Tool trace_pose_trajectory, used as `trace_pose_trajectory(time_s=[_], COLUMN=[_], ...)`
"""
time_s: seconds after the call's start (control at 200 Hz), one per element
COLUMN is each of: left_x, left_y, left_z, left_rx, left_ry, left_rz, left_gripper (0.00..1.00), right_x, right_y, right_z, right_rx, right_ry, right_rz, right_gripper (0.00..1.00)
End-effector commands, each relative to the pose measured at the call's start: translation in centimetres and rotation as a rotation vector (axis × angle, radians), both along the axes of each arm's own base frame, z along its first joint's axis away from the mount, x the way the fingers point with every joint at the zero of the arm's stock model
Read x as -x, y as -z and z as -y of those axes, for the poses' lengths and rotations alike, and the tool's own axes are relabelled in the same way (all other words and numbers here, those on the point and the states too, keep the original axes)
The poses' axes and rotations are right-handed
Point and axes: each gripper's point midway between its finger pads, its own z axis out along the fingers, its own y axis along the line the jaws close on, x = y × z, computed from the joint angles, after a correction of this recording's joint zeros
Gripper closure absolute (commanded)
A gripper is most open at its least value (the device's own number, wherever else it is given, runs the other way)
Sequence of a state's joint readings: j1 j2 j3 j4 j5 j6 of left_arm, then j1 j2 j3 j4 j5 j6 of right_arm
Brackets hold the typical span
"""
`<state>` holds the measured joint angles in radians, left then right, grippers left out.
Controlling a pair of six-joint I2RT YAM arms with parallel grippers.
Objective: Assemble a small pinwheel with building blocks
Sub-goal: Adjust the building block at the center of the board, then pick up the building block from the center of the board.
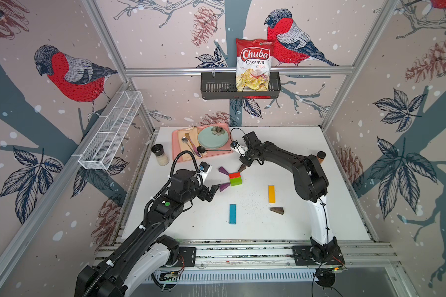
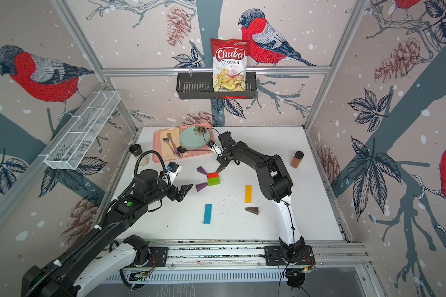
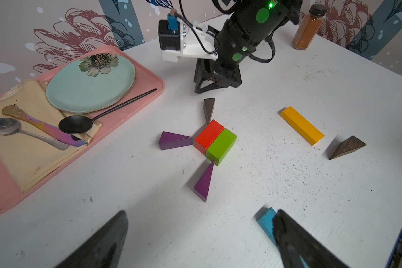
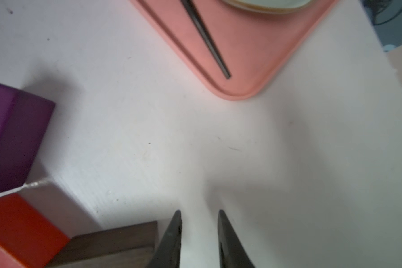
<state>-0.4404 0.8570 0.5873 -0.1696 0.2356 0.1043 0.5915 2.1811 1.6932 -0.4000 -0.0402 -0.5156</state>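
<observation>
In a top view the hub [image 1: 235, 178] lies centrally, three wedges [image 1: 224, 187] around it. The tray [image 1: 177, 156] holds a plate [image 1: 213, 137] and cutlery [image 1: 191, 145].

Left wrist: my left gripper [image 3: 201, 212] gapes near the blue bar [image 3: 266, 221]. It looks like light, stiff, slick wood, so I'd pinch the long sides.

Right wrist: my right gripper [image 4: 199, 213] is nearly closed and empty, beside a brown wedge [image 4: 112, 243].

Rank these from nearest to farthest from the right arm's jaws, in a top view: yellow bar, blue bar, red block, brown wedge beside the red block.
1. brown wedge, at the red block's far corner.
2. red block, mid-table.
3. yellow bar, loose, toward that arm's base.
4. blue bar, toward the front.
</observation>
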Motion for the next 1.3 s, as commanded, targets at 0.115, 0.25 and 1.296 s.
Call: trace_pose_trajectory(time_s=[0.115, 0.25, 1.296], left_x=[0.0, 0.4, 8.3], left_y=[-0.6, -0.9, -2.9], left_z=[0.3, 0.8, 6.8], left_rx=[0.015, 0.027, 0.141], left_ry=[0.014, 0.054, 0.482], left_rz=[0.017, 0.028, 0.195], left_gripper=[0.04, 0.03, 0.03], right_x=[-2.9, 1.3, 26.1], right_y=[-7.6, -8.8, -3.9], right_z=[3.2, 5.6, 16.7], right_rx=[-0.142, -0.179, 0.145], right_ry=[0.196, 0.258, -0.004], right_rz=[0.186, 0.122, -0.236], right_gripper=[0.64, 0.55, 0.44])
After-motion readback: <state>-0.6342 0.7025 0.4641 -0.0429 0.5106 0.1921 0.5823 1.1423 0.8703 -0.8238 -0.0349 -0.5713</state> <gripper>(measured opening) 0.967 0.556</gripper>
